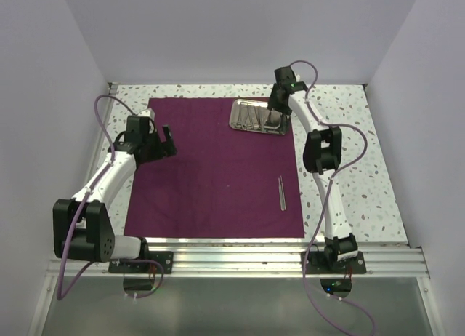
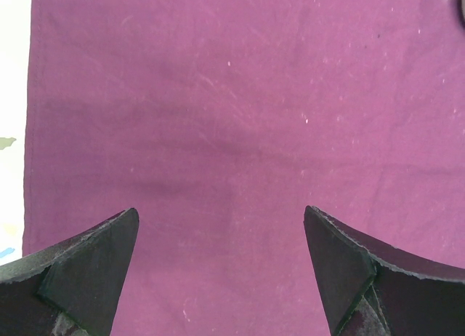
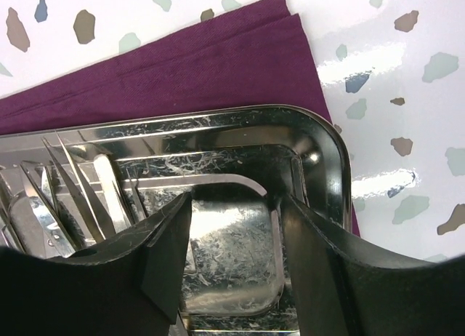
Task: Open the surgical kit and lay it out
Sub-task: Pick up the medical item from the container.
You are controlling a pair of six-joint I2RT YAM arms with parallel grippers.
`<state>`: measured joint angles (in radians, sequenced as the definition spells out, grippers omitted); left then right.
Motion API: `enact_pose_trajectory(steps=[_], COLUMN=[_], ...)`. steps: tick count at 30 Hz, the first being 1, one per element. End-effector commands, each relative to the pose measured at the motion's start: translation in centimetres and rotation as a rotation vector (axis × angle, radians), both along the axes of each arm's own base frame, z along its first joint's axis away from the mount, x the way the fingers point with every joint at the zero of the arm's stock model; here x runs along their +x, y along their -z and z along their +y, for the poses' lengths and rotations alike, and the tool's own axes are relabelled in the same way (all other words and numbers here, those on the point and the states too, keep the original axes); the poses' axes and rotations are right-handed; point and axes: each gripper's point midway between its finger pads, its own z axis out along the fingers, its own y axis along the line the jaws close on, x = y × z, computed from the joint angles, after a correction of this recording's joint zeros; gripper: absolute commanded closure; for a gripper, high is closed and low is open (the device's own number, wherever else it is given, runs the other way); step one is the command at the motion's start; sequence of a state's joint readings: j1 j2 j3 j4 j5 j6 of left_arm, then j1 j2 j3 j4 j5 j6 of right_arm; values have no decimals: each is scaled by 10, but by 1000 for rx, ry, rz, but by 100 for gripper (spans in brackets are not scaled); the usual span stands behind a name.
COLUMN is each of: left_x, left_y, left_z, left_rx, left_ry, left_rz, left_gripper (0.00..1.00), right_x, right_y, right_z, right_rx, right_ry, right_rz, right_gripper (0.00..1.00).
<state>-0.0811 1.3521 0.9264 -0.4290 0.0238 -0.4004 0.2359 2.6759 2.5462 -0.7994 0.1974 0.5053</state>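
Our right gripper [image 3: 232, 227] hovers half-spread inside the shiny rectangular steel tray [image 3: 330, 154], pinching nothing; we should straddle the slim silver tweezers [image 3: 109, 194] squarely. Our left gripper [image 2: 221, 220] gapes wide.

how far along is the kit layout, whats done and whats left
Done: the cloth lies spread flat, with one pair of tweezers laid on it near its right edge. In hand: the right gripper is down in the steel tray, jaws apart, gripping nothing yet. To do: the other instruments lie in the tray, not yet laid out. The left gripper hangs open over bare cloth.
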Motion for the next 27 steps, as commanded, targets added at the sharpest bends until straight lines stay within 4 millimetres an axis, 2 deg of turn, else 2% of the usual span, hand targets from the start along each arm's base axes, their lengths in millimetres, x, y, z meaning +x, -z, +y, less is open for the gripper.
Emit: enact_pose_trajectory(steps=[1, 3, 4, 8, 11, 15, 22, 27], left_x=[15, 17, 19, 21, 22, 23, 22, 21], left_y=[-16, -15, -13, -8, -6, -3, -3, 0], left_z=[1, 2, 2, 1, 0, -1, 1, 2], left_rx=[19, 26, 27, 29, 30, 28, 38, 41], left_ry=[2, 4, 5, 15, 23, 29, 28, 26], left_rz=[-42, -37, -34, -20, -17, -13, -10, -4], left_gripper=[0, 0, 0, 0, 0, 0, 0, 0], right_x=[16, 16, 23, 31, 35, 33, 22, 16], right_y=[-32, -40, -65, -101, -115, -109, -72, -56], right_z=[-3, 0, 5, 2, 1, -8, -22, -30], right_rx=[5, 35, 66, 71, 80, 51, -10, -44], right_ry=[20, 6, -4, 5, 8, 31, 49, 51], right_rz=[-99, -122, -186, -273, -298, -280, -178, -131], right_gripper=[44, 44, 44, 44, 43, 43, 44, 48])
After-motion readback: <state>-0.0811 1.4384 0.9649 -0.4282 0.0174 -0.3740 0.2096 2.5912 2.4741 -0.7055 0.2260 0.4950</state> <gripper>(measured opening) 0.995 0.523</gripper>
